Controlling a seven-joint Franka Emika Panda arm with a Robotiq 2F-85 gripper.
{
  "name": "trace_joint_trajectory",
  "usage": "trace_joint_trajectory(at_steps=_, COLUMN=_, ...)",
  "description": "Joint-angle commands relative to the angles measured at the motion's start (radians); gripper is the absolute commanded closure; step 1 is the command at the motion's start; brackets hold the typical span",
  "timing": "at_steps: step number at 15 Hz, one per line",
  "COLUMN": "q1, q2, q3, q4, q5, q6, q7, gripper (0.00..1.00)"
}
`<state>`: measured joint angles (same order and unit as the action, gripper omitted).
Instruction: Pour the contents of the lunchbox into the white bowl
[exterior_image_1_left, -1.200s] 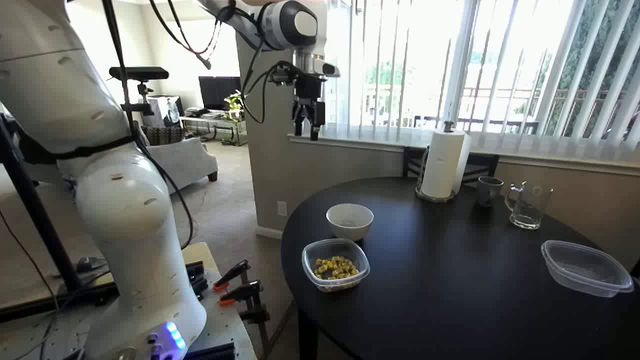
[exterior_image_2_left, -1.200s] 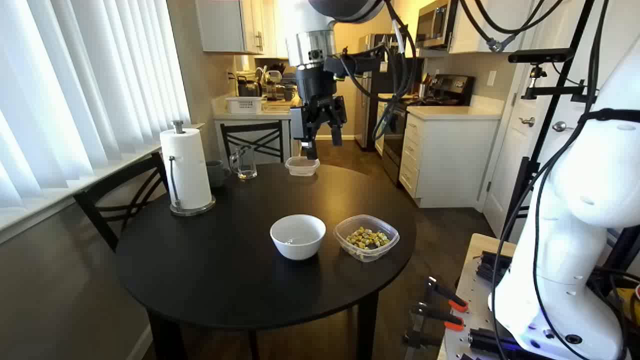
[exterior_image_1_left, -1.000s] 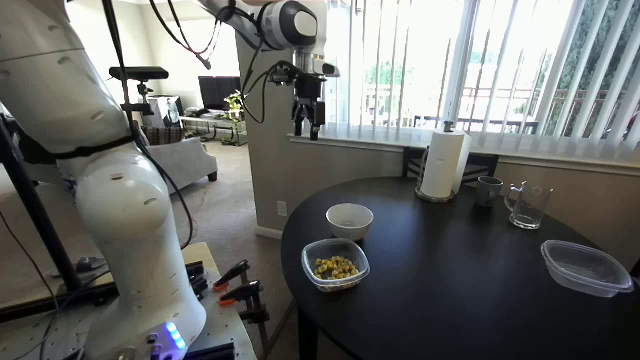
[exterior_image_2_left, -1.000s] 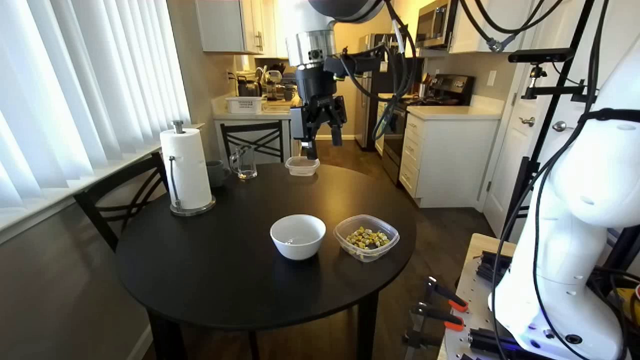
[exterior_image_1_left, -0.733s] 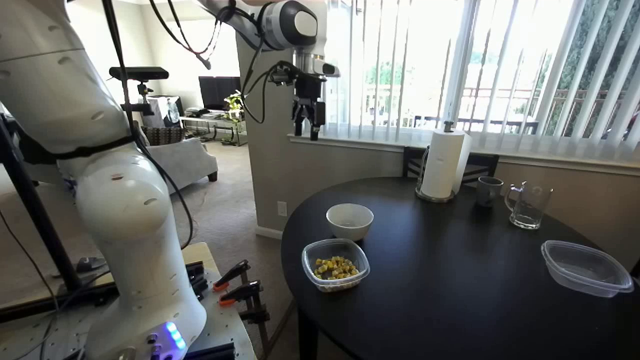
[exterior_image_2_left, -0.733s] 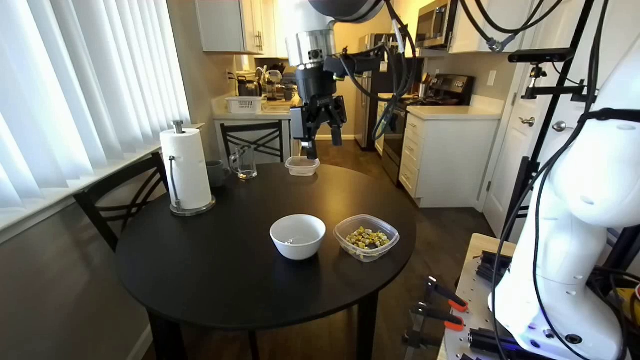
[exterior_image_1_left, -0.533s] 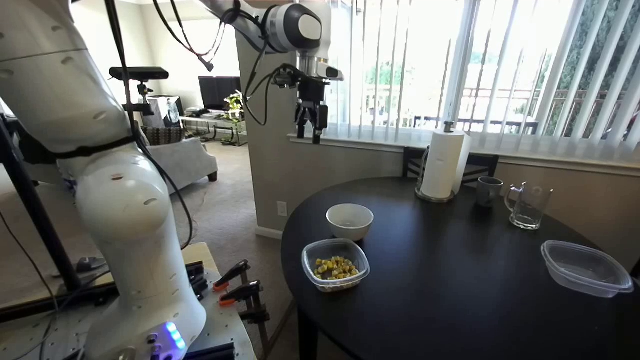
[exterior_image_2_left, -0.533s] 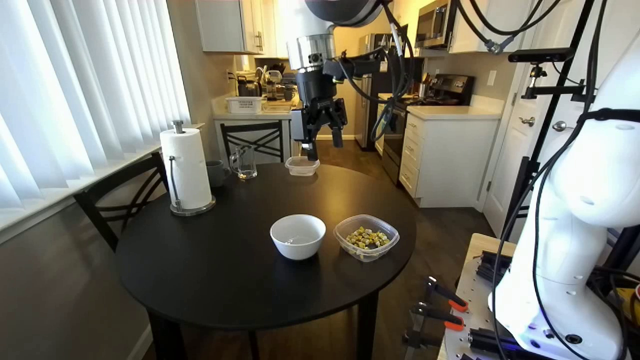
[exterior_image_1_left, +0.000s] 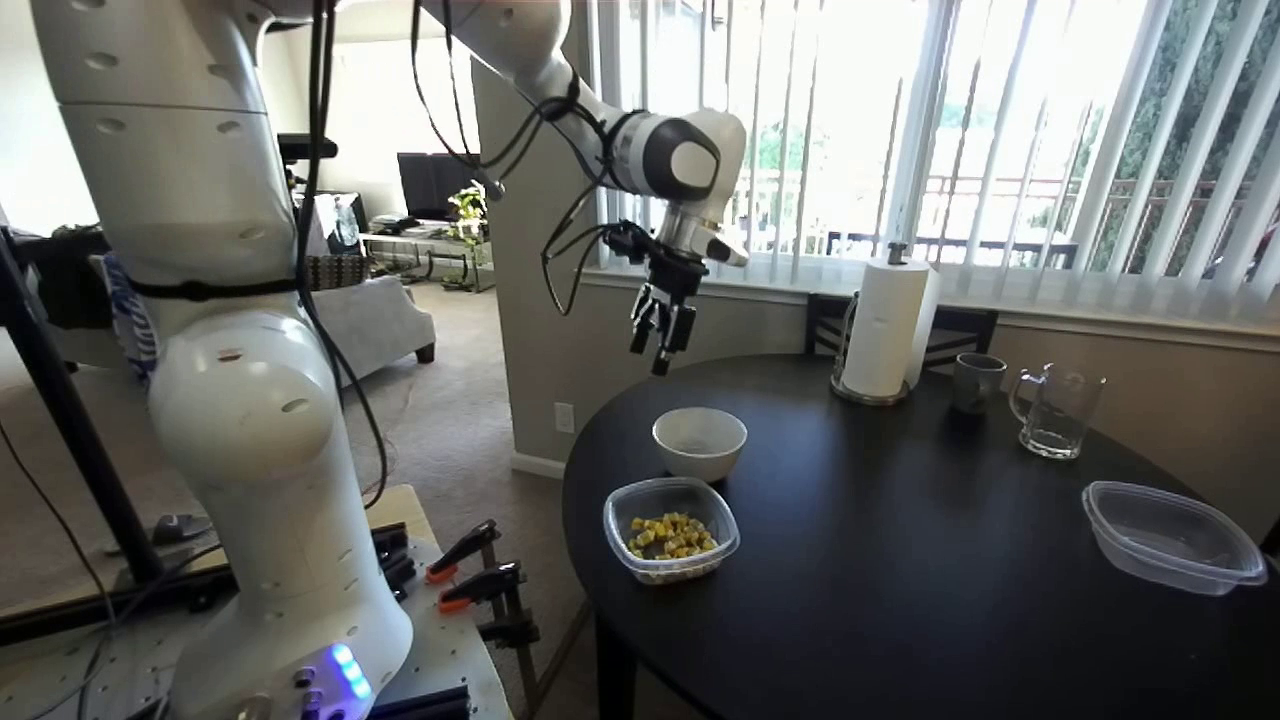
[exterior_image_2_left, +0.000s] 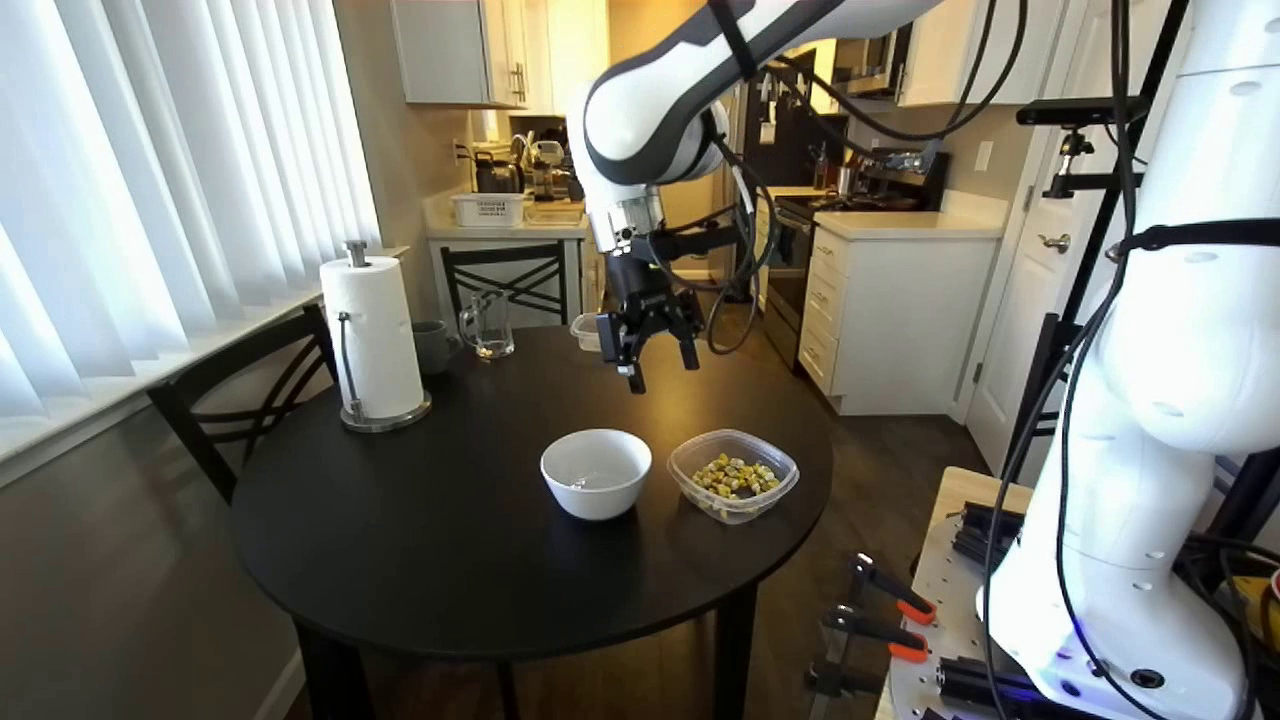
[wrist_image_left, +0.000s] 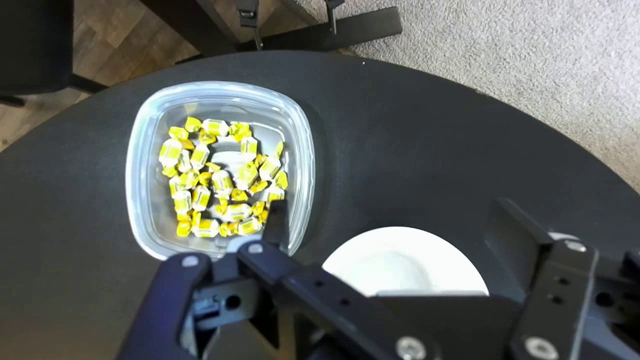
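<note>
The lunchbox, a clear plastic tub, stands on the dark round table near its edge. It also shows in an exterior view and in the wrist view. The contents look like yellow-and-white wrapped sweets spread over its bottom. The white bowl stands upright close beside the tub; it looks empty. In the wrist view the bowl is partly hidden by my gripper. My gripper is open with nothing between its fingers, in the air above the table, slightly tilted. It also shows in an exterior view.
A paper towel roll, a grey mug and a glass mug stand on the table. A wider clear container lies farther along it. Chairs stand around the table, with window blinds behind.
My arm has swung and lowered the open gripper toward the table, tilting it, so it is now nearer the bowl and tub. The bowl, tub and sweets have not moved.
</note>
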<state>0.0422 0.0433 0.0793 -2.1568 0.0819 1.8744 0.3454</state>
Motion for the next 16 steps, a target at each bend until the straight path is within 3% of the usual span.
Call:
trace_joint_trajectory(at_steps=1, q1=-0.012, q2=0.125, q3=-0.041, q4=0.011, q5=0.054, q6=0.078, q7=0.056, gripper=0.0)
trace_joint_trajectory(at_steps=2, q1=0.005, q2=0.075, q3=-0.036, q4=0.002, q5=0.026, q6=0.045, q7=0.018, gripper=0.0)
trace_joint_trajectory(at_steps=13, q1=0.011, q2=0.094, q3=-0.044, q4=0.013, q5=0.028, q6=0.053, q7=0.018, gripper=0.0)
trace_joint_trajectory(at_steps=16, q1=0.019, q2=0.075, q3=-0.043, q4=-0.088, q5=-0.008, q6=0.22, q7=0.007, gripper=0.0)
